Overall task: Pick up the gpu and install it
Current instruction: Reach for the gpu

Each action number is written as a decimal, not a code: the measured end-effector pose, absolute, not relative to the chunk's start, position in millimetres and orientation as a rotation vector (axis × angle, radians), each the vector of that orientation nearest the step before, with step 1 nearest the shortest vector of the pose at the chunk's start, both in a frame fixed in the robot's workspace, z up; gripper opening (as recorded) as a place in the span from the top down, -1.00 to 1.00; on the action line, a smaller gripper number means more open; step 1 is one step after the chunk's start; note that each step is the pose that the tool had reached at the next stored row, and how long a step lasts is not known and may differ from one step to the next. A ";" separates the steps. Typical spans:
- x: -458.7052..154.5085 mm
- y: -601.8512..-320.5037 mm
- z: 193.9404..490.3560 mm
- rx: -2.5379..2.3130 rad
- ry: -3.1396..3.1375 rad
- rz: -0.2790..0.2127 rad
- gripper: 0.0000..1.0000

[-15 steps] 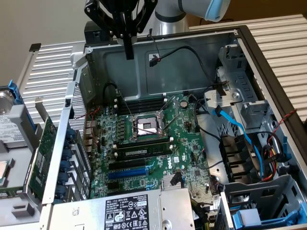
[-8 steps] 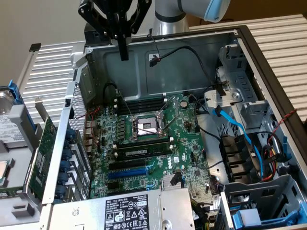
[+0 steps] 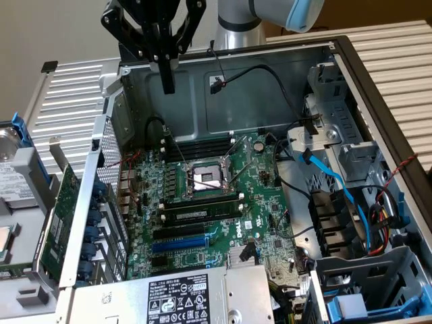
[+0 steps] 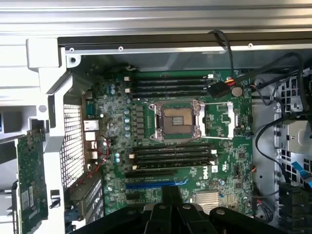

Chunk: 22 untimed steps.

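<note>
Open computer case (image 3: 202,101) lies under the closed, empty gripper (image 3: 167,82); gpu (image 3: 64,216) stands outside it

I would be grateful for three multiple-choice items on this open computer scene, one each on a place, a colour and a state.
1. The gpu is:
A. seated in a slot on the motherboard
B. outside the case, at the exterior view's left
C. in the gripper

2. One long expansion slot stands out in:
A. red
B. blue
C. white

3. The gripper is:
A. wide open
B. shut on the gpu
C. shut, holding nothing

Key:
1 B: the green card leans beside the case's outer wall.
2 B: its plastic is blue, next to black ones.
3 C: its fingers meet above the case with nothing between them.
</note>
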State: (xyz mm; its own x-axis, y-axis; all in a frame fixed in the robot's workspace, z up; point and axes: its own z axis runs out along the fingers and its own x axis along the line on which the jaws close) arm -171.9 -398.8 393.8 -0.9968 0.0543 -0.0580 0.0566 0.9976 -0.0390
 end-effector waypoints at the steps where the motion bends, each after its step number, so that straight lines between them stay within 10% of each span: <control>1: -174.9 -398.8 393.8 0.086 3.082 -0.062 0.79; 22: -251.7 -406.0 395.4 0.085 3.061 -0.060 0.79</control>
